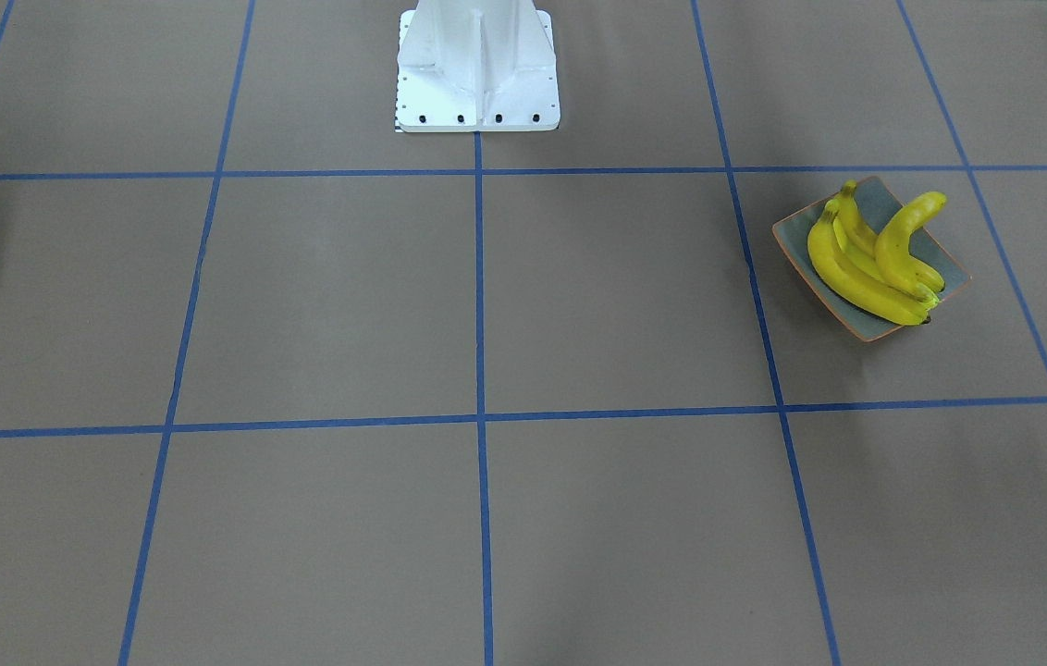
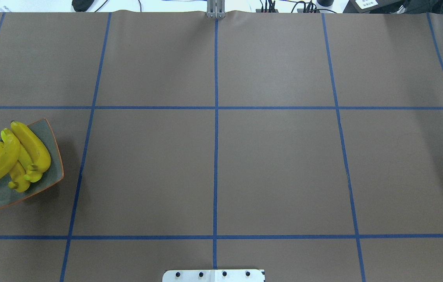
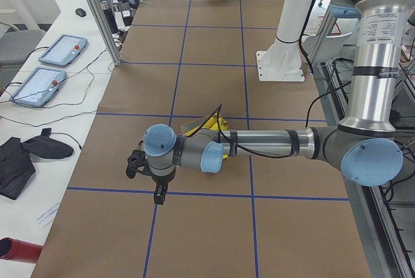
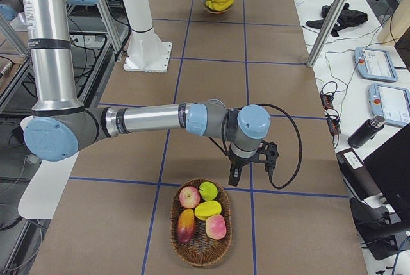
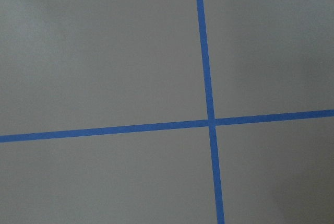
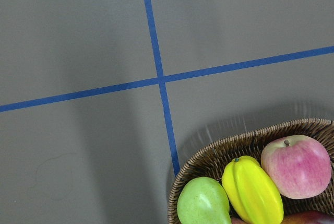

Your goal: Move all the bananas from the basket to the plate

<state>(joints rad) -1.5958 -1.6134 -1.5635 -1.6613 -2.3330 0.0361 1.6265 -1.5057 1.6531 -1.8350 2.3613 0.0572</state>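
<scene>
The bright yellow plastic-looking bananas (image 1: 875, 259) are piled on the square grey-green glazed plate with the orange-brown rim (image 1: 884, 199), out at the robot's left end of the brown paper-covered table with blue tape lines (image 1: 579, 305). So the job looks done, and the worry now is undoing it. Look at that top banana: it lies slantwise across the others, one end tipped up and hanging out past the plate's rim. A nudge or a shake of the table could send it sliding off. The left arm's forearm stretches across right by the plate in the side view, though how far it clears the fruit is hard to judge from that angle, so a low sweep home could clip the pile. The left gripper (image 3: 158, 195) points down at bare table beyond the plate, and the side view alone does not tell me whether its jaws are apart or together. The same goes for the right gripper (image 4: 234, 175), which hangs just beside the round woven wicker basket (image 4: 198, 257) at the far end. No banana shows in there, only two pink-red apples (image 6: 296, 165), a green pear (image 6: 202, 203), a reddish mango and a yellow ribbed fruit (image 6: 252, 192). That yellow one is the trap, since a mistaken grab would put the wrong fruit on the plate.
</scene>
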